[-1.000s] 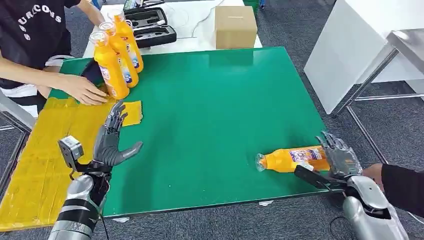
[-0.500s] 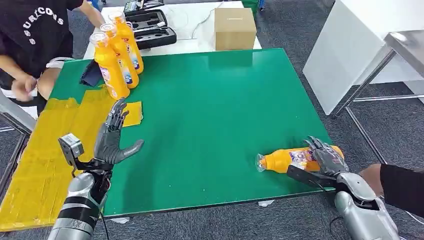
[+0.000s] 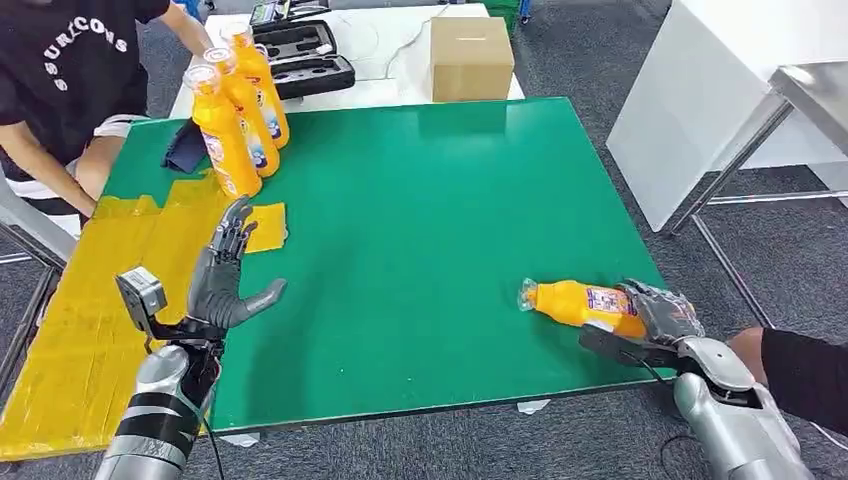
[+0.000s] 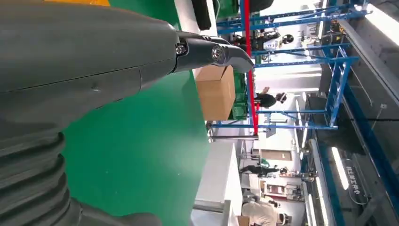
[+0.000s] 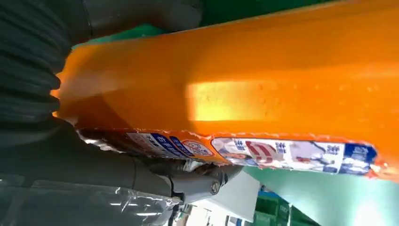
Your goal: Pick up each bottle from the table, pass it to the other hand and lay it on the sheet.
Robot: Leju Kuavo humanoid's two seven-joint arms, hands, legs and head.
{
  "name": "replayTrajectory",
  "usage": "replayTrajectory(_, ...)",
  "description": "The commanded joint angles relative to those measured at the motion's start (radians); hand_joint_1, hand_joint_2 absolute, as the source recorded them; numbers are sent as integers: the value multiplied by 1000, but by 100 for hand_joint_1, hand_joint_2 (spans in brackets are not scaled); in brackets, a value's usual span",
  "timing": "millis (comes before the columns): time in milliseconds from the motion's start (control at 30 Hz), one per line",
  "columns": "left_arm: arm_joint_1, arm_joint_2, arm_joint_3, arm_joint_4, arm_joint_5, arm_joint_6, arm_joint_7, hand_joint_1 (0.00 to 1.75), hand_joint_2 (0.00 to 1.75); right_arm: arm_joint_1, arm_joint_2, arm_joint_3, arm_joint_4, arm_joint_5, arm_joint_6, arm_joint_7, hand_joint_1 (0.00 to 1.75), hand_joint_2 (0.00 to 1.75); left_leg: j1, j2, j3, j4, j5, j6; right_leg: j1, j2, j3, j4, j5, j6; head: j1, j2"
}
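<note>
An orange bottle (image 3: 580, 303) lies near the front right corner of the green table (image 3: 420, 220), its clear cap pointing left. My right hand (image 3: 655, 315) grips its base end, fingers wrapped over the label; the right wrist view shows the orange body (image 5: 263, 80) pressed against my palm. My left hand (image 3: 228, 278) hovers over the front left of the table with its fingers spread and nothing in it. The yellow sheet (image 3: 90, 310) covers the table's left side. Three more orange bottles (image 3: 235, 110) stand upright at the back left.
A person in a black shirt (image 3: 60, 70) sits at the back left by the standing bottles. Another person's dark sleeve (image 3: 805, 375) reaches in at the front right beside my right arm. A cardboard box (image 3: 470, 55) and black cases (image 3: 300, 55) sit on the white table behind.
My right hand closed around the bottle and turned it, so its cap end now sits a little further back. The person at the back left drew their hand off the sheet.
</note>
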Motion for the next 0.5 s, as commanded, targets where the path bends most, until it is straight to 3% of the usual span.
replayTrajectory(33, -38, 9, 0, 72, 5, -6, 14, 0, 175, -58, 64, 60, 138, 26, -22, 34, 175, 175, 2, 1, 6, -1, -2, -2, 2, -1, 6, -2, -2, -3, 0, 0)
replayTrajectory(133, -39, 7, -1, 75, 7, -11, 20, 0, 175, -77, 105, 52, 135, 22, -72, 41, 175, 175, 1, 2, 3, -1, -1, -1, 2, 0, 3, -1, 0, -2, 0, 0)
replayTrajectory(300, -47, 2, -38, 69, -24, -4, 59, 0, 175, -140, 328, -62, 100, -106, -336, -19, 175, 175, 2, 7, 4, -1, -3, -3, 3, 6, 3, -1, 1, -3, 0, 0)
replayTrajectory(433, -87, 2, -103, 114, -48, -8, 88, 0, 175, -158, 445, -92, 24, -221, -419, -119, 175, 175, 2, 9, -1, 0, -1, -5, 2, 8, -5, 2, 3, -6, -1, 0)
replayTrajectory(500, -93, 1, -114, 123, -48, -1, 88, 0, 175, -160, 455, -83, 17, -222, -418, -114, 175, 175, 2, 5, -2, 0, 1, -6, 2, 3, -5, 3, 2, -5, -1, 0)
